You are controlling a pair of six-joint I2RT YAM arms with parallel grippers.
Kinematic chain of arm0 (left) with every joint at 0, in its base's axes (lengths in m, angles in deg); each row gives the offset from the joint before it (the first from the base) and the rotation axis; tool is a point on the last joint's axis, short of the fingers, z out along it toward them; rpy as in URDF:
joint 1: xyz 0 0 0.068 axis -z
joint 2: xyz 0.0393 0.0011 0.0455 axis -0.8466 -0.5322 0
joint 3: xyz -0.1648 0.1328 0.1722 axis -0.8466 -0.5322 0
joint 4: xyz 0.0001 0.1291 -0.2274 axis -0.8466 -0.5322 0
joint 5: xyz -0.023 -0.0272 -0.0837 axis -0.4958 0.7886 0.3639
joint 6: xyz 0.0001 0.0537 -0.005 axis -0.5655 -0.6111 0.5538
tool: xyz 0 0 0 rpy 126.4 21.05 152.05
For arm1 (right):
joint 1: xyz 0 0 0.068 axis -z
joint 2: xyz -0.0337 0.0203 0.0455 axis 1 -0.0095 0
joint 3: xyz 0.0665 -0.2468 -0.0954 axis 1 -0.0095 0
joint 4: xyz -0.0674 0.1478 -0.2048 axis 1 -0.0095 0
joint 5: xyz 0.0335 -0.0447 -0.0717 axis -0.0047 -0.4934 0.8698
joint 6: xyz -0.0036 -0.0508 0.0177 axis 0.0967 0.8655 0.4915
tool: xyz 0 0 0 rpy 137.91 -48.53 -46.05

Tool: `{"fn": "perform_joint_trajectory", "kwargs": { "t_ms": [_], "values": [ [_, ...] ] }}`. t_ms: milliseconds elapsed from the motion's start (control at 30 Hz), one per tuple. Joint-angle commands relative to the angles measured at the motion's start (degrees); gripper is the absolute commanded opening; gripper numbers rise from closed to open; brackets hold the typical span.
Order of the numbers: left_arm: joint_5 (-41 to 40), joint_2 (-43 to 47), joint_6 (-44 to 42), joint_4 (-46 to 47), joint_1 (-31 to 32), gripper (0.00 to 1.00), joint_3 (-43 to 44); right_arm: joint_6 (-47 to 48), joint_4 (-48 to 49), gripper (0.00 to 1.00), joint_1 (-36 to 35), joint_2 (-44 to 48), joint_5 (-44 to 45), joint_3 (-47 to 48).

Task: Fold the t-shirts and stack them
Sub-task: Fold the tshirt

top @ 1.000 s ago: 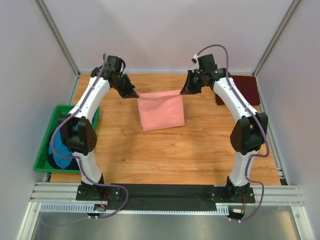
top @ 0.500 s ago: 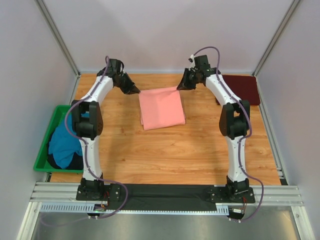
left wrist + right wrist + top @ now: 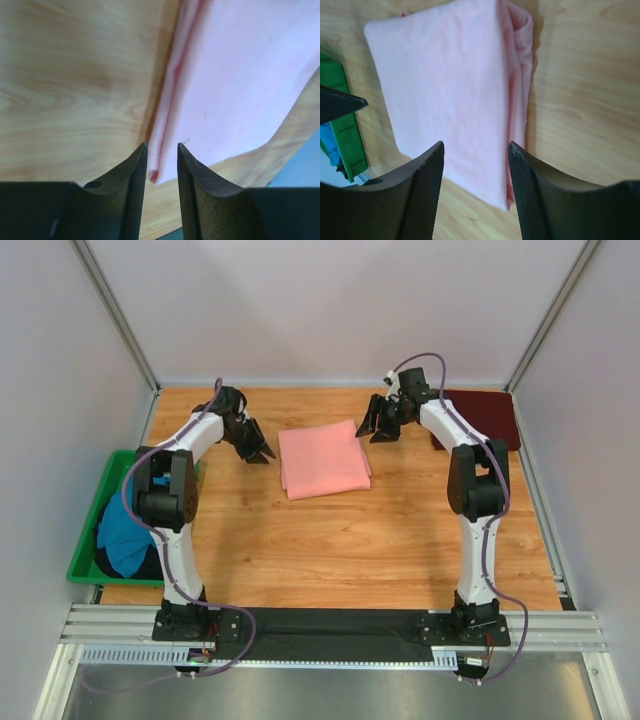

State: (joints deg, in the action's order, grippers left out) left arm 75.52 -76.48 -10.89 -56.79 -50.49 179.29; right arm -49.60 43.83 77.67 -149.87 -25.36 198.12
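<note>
At left the teal t-shirt point(image 3: 122, 530) sits in the green bin point(image 3: 85, 540). The left gripper point(image 3: 260, 453), narrowly parted and empty, has released the salmon-pink t-shirt point(image 3: 322, 460), now flat at centre. The right gripper point(image 3: 376, 430), spread wide, has backed off too, both arms stretched low. That fold looks done, with the maroon t-shirt point(image 3: 482, 418) waiting upper right

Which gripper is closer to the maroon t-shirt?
Right. The right gripper hangs beside the maroon t-shirt; the left gripper is on the other side of the pink t-shirt, much farther off.
</note>
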Motion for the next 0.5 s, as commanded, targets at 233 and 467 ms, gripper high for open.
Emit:
{"fn": "perform_joint_trajectory", "kwargs": {
  "t_ms": [233,467],
  "values": [
    [-0.81,2.58,-4.19,0.76,6.53,0.36,-3.22,5.92,3.99,0.54,-0.86,6.95,-2.96,-11.65],
    [-1.44,3.37,-2.87,5.14,7.23,0.36,-10.6,6.18,9.54,0.56,-1.22,8.54,-0.77,-21.15]
  ]
}}
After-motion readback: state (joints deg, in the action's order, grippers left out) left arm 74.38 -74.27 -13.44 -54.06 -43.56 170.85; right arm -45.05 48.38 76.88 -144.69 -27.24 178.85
